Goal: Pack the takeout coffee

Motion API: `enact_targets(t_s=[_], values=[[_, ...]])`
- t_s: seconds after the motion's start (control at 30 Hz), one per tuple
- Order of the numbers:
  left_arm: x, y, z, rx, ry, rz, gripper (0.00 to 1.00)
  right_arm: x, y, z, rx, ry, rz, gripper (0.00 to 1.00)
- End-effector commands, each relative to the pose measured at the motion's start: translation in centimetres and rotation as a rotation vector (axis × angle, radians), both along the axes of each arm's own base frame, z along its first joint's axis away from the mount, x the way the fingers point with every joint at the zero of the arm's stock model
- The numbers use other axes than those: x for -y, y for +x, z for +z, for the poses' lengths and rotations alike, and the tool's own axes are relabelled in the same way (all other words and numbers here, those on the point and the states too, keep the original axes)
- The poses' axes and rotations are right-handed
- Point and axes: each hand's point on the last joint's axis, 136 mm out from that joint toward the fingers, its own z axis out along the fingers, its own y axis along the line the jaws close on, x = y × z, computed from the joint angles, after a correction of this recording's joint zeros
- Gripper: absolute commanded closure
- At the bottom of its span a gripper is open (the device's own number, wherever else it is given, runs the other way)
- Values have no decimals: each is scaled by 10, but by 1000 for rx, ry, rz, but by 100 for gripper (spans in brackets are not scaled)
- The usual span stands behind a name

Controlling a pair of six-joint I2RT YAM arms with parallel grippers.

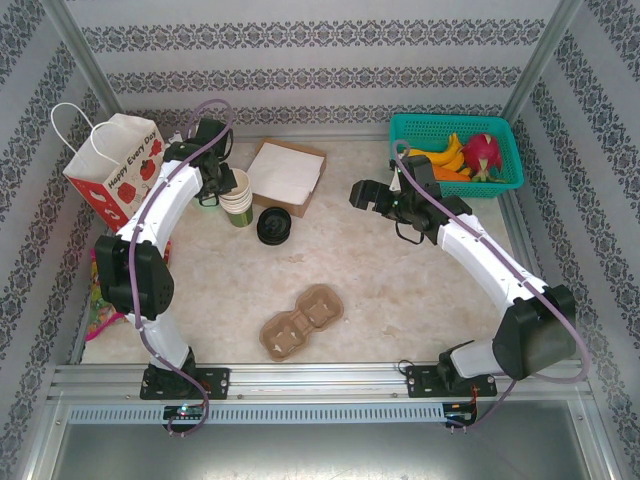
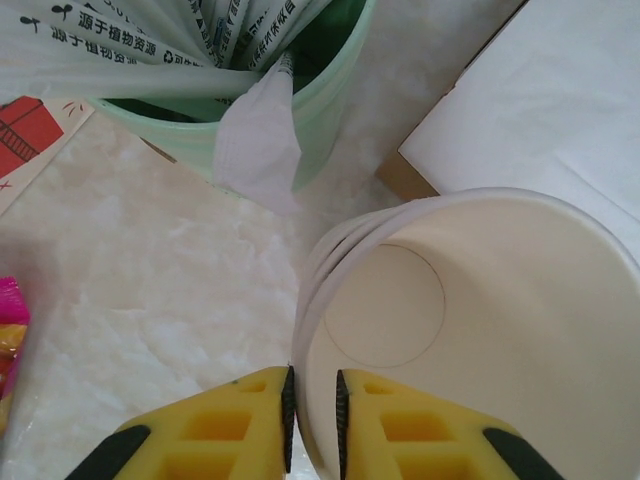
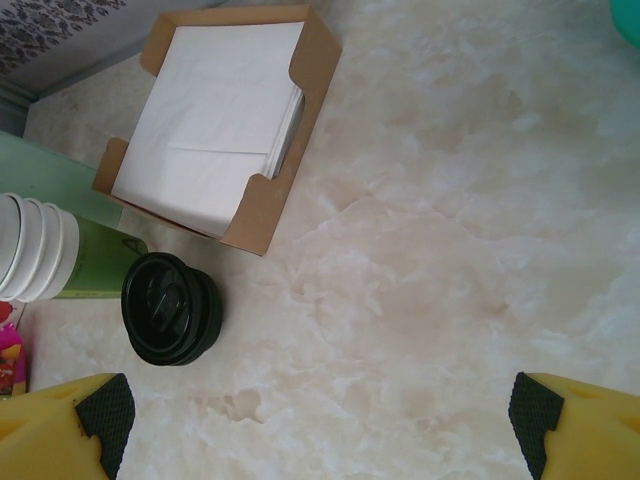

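Progress is at an early stage, with nothing packed. On the table (image 1: 400,290), the paper bag (image 1: 115,165) stands at the left and the pulp carrier (image 1: 302,322) lies empty near the front. At left rear the cup stack (image 1: 237,195) stands uncapped, with the black lids (image 1: 273,225) piled just beside it. The left fingers (image 2: 230,430) are closing on the stack's rim, one inside, one outside. The right fingers (image 3: 80,420) hang spread wide, holding nothing. Judged remaining: separating, capping, loading.

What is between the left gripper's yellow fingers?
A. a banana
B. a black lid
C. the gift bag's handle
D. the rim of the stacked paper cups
D: in the left wrist view, the rim of the stacked paper cups sits right between the fingers of the left gripper.
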Motion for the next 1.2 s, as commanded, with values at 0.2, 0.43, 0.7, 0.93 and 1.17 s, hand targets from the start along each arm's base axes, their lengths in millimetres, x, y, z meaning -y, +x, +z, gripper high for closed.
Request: enact_targets(t_s=[0.2,0.43,0.7,0.93,1.17], values=[[-2,-4,-8,-49,3,-19,88,12,-3,3,13,-11,-30,2],[-3,-6,-3,-36,-3,-16,100,13,-5,7,22,-13,-32,2],[4,-8,18,36,-138,4,100,16,-3,13,35,-10,-40,2],[-4,-11,32,102,-164,29,100,15,-3,11,27,-4,-39,2],[-9,-14,42,181,-248,65,100,14,-3,12,27,-4,-35,2]])
